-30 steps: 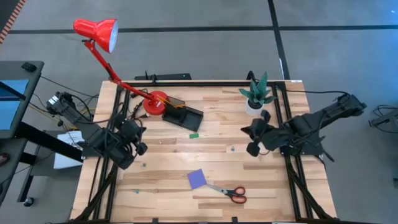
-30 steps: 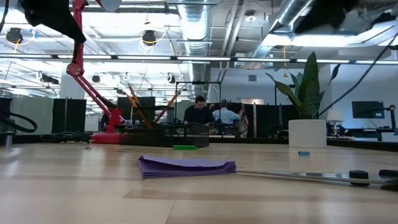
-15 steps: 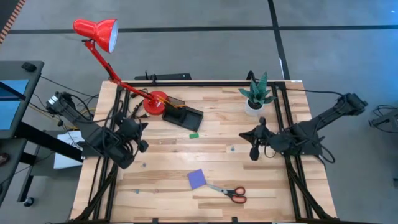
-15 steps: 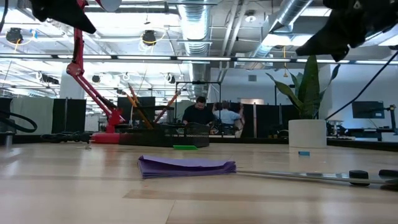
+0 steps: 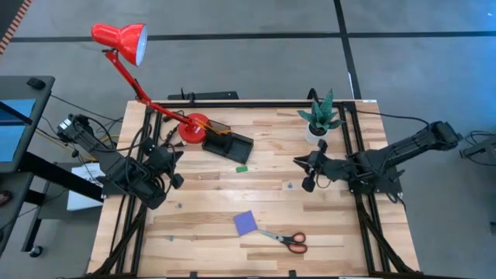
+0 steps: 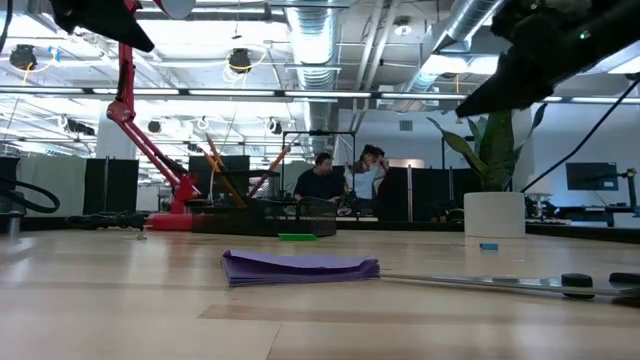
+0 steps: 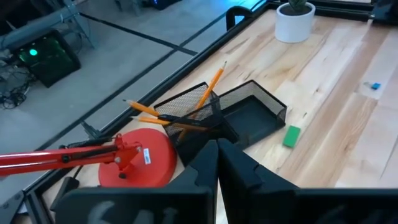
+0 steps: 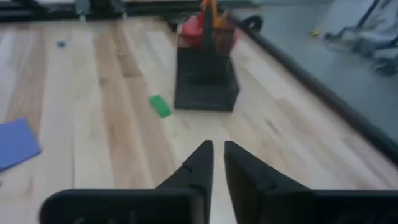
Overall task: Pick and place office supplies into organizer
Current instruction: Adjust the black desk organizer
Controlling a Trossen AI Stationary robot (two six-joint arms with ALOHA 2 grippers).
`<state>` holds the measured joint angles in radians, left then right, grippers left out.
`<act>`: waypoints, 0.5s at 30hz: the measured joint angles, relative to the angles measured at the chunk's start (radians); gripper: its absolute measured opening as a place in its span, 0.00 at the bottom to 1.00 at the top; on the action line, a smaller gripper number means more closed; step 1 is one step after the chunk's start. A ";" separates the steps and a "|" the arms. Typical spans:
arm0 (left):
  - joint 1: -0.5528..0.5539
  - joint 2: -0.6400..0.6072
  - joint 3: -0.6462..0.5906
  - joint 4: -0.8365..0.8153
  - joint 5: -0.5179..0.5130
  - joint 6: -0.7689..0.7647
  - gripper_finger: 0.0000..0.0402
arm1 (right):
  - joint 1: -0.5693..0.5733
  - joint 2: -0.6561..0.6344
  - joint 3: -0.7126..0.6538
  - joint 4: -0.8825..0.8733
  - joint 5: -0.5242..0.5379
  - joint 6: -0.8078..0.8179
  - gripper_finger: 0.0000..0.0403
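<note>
Reaching farther over the table than a second ago, with the right gripper (image 5: 308,175) now out past the plant pot and its fingers parting only a sliver, nothing between them; hanging as before at the left edge, the left gripper (image 5: 173,169) with fingers pressed together on nothing. Lying nearest the front edge: the red-handled scissors (image 5: 285,239) and, touching their blade tips, the purple notepad (image 5: 246,223). Lying farther back, just beside the organizer (image 5: 235,146), the green eraser (image 5: 242,167); standing already in the organizer's taller mesh section, the orange pencils (image 7: 208,90). Probably heading for the eraser, going by the right wrist view, which is lining up the eraser (image 8: 160,106) and the tray beyond: spreading the fingers wider before descending, straddling the eraser's short sides, and keeping clear of the tray wall so as not to be nudging it. Showing only from overhead, both arms' spacing; best from the left wrist, the pencils leaning crossed in the mesh cup beside the red lamp base (image 7: 137,163); only from table height, people standing in the room behind.
</note>
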<state>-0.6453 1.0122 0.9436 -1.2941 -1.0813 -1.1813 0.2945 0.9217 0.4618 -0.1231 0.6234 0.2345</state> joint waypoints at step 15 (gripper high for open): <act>0.000 0.000 0.000 0.002 -0.014 -0.015 0.00 | -0.111 0.199 0.000 0.197 -0.151 0.004 0.41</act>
<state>-0.6453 1.0122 0.9436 -1.2922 -1.0951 -1.1965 0.1830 1.1209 0.4622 0.0741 0.4728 0.2381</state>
